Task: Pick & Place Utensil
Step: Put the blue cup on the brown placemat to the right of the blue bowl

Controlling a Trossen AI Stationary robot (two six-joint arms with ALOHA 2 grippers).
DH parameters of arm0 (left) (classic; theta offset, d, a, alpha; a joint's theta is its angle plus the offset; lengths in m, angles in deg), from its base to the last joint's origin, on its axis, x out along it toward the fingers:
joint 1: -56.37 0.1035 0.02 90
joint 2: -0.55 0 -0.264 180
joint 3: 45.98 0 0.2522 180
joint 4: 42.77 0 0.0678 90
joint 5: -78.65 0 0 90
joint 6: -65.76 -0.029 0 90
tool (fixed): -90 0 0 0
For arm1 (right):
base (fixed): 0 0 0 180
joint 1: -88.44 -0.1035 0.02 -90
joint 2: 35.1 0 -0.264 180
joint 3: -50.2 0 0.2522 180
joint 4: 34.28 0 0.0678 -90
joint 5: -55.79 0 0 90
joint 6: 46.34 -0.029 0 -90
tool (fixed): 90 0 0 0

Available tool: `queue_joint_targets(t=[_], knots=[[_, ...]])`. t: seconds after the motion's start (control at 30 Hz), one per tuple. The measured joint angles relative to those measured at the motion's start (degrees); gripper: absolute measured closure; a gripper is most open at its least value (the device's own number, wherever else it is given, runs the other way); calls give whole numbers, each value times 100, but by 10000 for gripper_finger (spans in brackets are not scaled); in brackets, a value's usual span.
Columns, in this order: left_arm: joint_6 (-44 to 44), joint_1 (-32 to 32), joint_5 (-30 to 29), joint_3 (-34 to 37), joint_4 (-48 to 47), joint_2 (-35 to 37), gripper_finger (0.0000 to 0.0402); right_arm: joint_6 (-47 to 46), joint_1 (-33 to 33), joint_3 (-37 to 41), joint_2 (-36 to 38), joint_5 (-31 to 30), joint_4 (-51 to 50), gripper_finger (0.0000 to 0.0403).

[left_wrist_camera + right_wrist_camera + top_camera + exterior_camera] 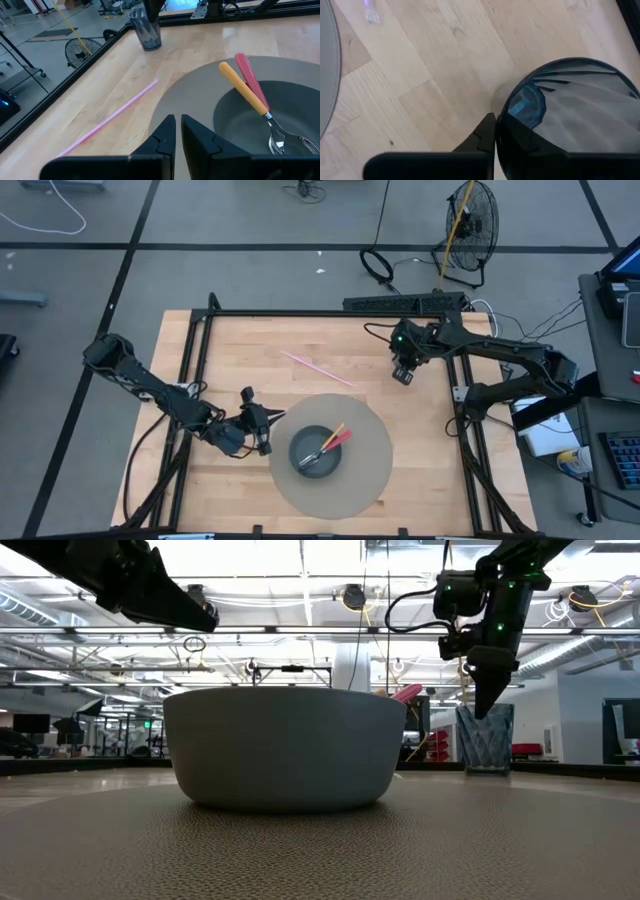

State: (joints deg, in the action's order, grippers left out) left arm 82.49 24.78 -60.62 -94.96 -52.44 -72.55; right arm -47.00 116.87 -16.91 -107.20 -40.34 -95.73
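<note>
Near the front edge of the worktop (215,355), a grey bowl (316,451) sits on a round grey mat (375,470) and already holds a yellow-handled utensil (244,88) and a pink-handled utensil (248,73), their handles propped on the rim. Just beside the mat, the left gripper (177,131) hovers with its fingers nearly together, holding nothing, seemingly done with the drop. Farther back, a thin pink straw (315,367) lies on the bare wood, probably the next piece to fetch, while toward the far right corner the right gripper (403,374) hangs over a dark translucent cup (572,117), its fingers narrow with one inside the rim.
</note>
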Motion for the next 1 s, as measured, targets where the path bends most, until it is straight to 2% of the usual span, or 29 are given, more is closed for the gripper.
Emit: queue_joint_targets(t=[0.6,0.8,1.0], knots=[[-1,0,2,0,-9,0,366,-14,-2,-2,64,24,-220,397],[-52,8,-33,0,-11,0,366,-172,-16,-148,388,27,-777,397],[-63,110,-33,0,-11,0,366,-491,-372,-596,805,24,-1344,397]])
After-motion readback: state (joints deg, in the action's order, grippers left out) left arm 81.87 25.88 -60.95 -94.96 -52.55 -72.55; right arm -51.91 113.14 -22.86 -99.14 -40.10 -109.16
